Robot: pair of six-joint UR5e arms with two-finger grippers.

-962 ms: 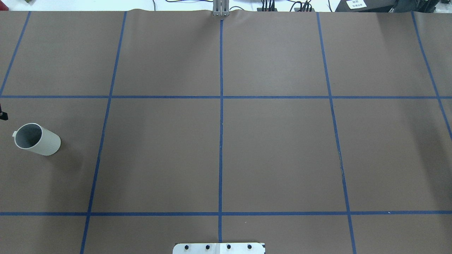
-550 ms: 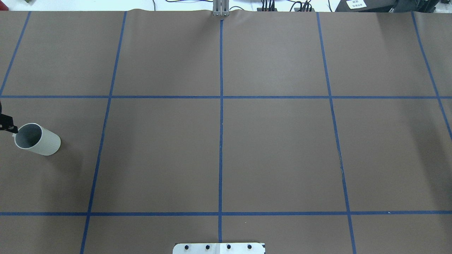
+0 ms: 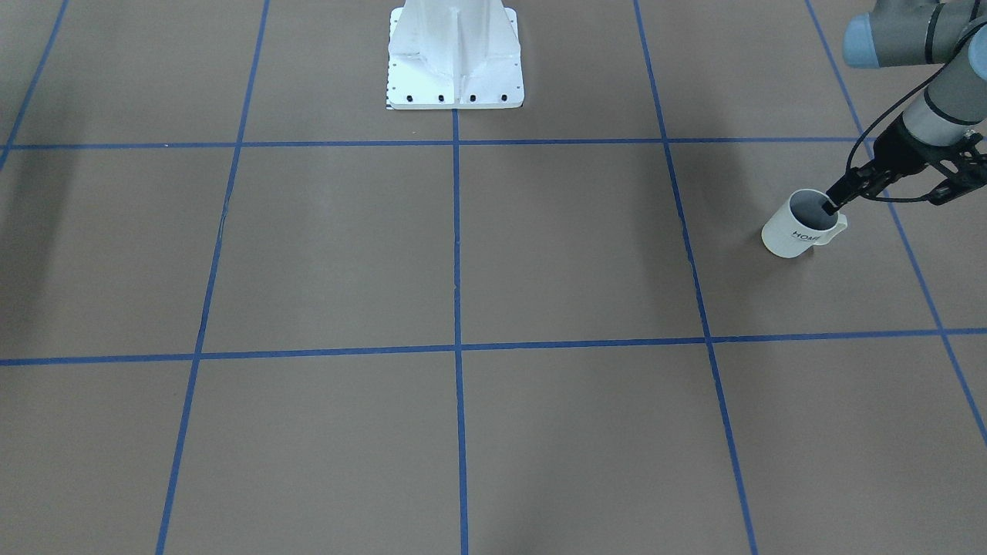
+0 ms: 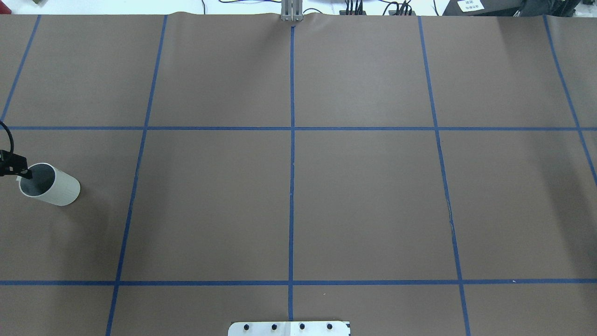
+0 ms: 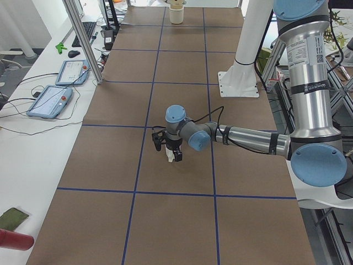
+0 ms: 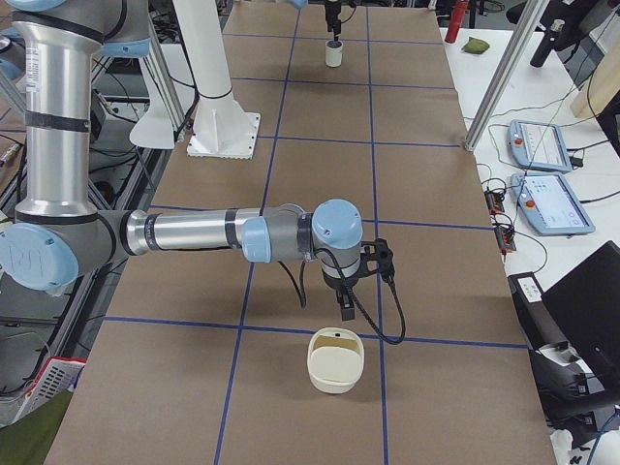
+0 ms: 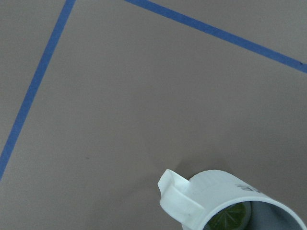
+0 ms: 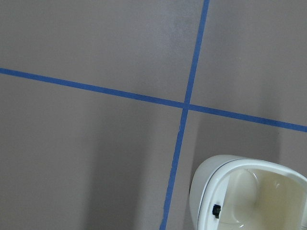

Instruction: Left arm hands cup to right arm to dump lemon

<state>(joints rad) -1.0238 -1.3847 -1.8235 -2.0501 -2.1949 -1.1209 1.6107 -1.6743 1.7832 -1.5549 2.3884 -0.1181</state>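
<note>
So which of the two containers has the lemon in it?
The white HOME mug at the left arm: the left wrist view shows a lemon slice inside. The cream tub by the right arm shows none.

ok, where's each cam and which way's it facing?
Front-facing: across the table, facing robot's base, steeply down; left arm at the cup.
Overhead: behind the robot, forward and down; left gripper and base edge show.
Exterior left: table's left end, along it; left arm near.
Exterior right: opposite end; right arm nearest, by a cream container.
Left wrist: down on cup and lemon; no body.
Right wrist: down on container; no body.
Shared: cup, in overhead and left wrist.
</note>
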